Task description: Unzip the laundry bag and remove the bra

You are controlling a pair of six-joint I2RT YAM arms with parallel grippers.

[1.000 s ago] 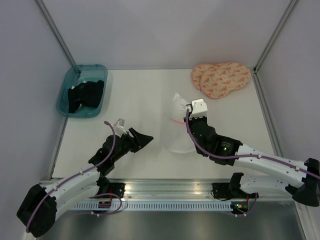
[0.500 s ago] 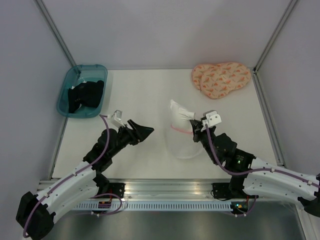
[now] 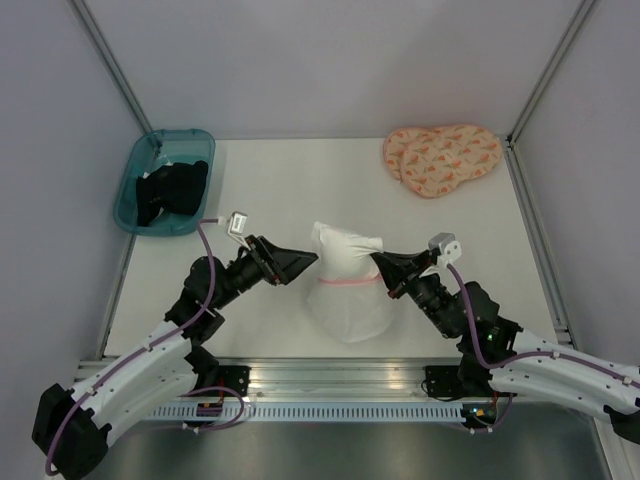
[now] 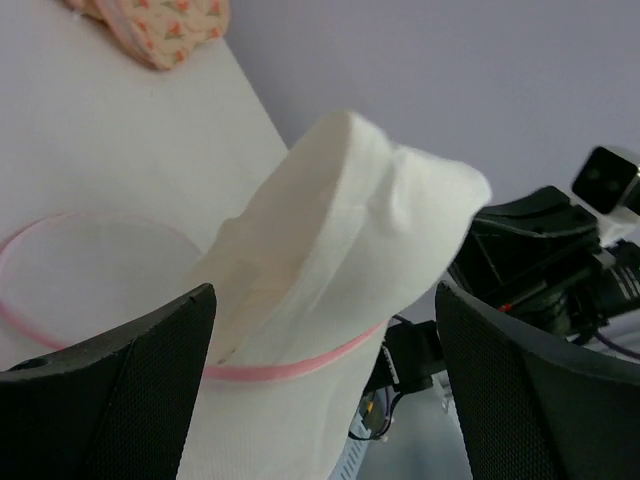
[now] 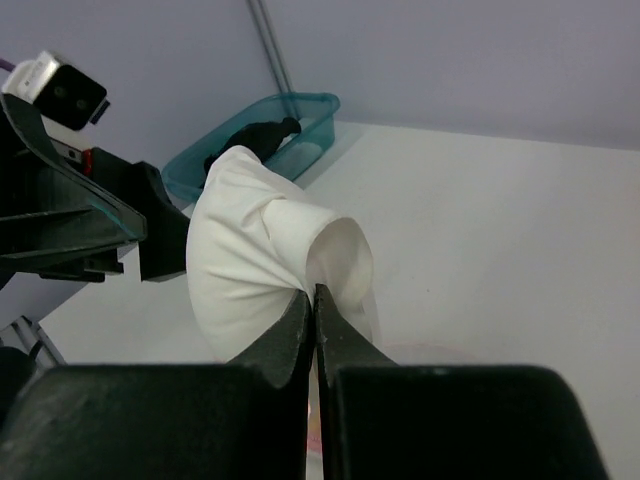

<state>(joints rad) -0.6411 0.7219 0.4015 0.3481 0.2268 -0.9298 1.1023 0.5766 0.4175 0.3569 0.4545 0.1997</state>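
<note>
Protruding upward from the laundry bag (image 3: pixel 350 310) at the middle of the table (image 3: pixel 270 190), the bra (image 3: pixel 343 247) stands between the arms. The right gripper (image 3: pixel 378 265) pinches its right edge. The left gripper (image 3: pixel 302 266), jaws spread, faces its left side, just beside it.

Laundry bag (image 3: pixel 350 308): see-through white mesh, pink edging. Bra (image 3: pixel 340 252): plain white, creamier in the left wrist view. Pad (image 3: pixel 442 157): peach, small red flower print. Bin (image 3: pixel 126 195): translucent teal; clothing (image 3: pixel 175 188) in it black. Table (image 3: pixel 270 190): white. Left arm (image 3: pixel 150 352) and right arm (image 3: pixel 560 364): white shells, black joints, purple cables.
</note>
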